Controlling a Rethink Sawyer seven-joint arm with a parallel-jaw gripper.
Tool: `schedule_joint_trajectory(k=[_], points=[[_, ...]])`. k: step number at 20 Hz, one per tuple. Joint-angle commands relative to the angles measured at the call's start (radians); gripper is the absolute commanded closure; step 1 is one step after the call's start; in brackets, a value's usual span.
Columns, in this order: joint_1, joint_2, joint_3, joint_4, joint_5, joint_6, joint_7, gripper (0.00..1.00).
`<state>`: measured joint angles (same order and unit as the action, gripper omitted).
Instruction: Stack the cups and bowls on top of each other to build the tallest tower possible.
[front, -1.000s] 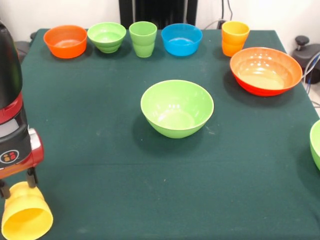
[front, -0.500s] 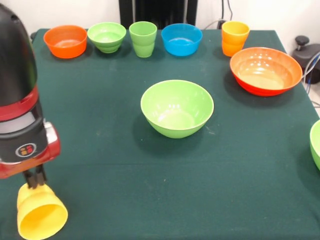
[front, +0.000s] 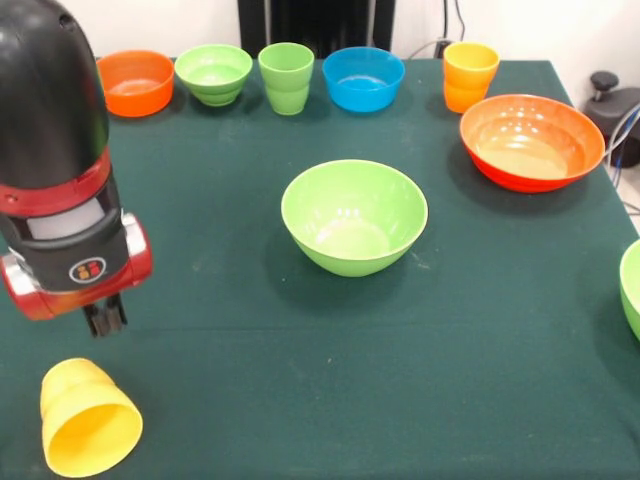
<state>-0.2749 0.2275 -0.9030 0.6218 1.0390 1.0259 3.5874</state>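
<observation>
A yellow cup (front: 88, 418) lies on its side at the near left of the green table, mouth towards the camera. My gripper (front: 105, 318) hangs just above and behind it, closed and empty, apart from the cup. A large light green bowl (front: 353, 215) stands upright mid-table. An orange-red large bowl (front: 532, 140) sits at the right. Along the far edge stand a small orange bowl (front: 137, 82), a small green bowl (front: 213, 73), a green cup (front: 286, 77), a blue bowl (front: 363, 78) and an orange-yellow cup (front: 469, 75). The purple bowl is out of view.
Another light green bowl (front: 632, 290) is cut off by the right edge. The black and red arm (front: 60, 160) covers the left side and part of the small orange bowl. The pedestal (front: 315, 22) stands behind the far edge.
The arm moved right and up and let go of the yellow cup, which now lies on the table on its side.
</observation>
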Motion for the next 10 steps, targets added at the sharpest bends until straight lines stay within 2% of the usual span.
schedule_joint_trajectory(k=[1, 2, 4, 6, 10], points=[[-0.056, -0.034, 0.197, 0.115, -0.241, -0.069, -0.483, 1.0], [-0.081, -0.037, 0.256, 0.109, -0.264, -0.131, -0.603, 1.0], [-0.118, -0.004, 0.269, 0.041, -0.322, -0.155, -0.679, 1.0], [-0.147, 0.03, 0.273, -0.021, -0.347, -0.132, -0.687, 1.0], [-0.189, 0.115, 0.247, -0.15, -0.352, -0.145, -0.649, 1.0]])
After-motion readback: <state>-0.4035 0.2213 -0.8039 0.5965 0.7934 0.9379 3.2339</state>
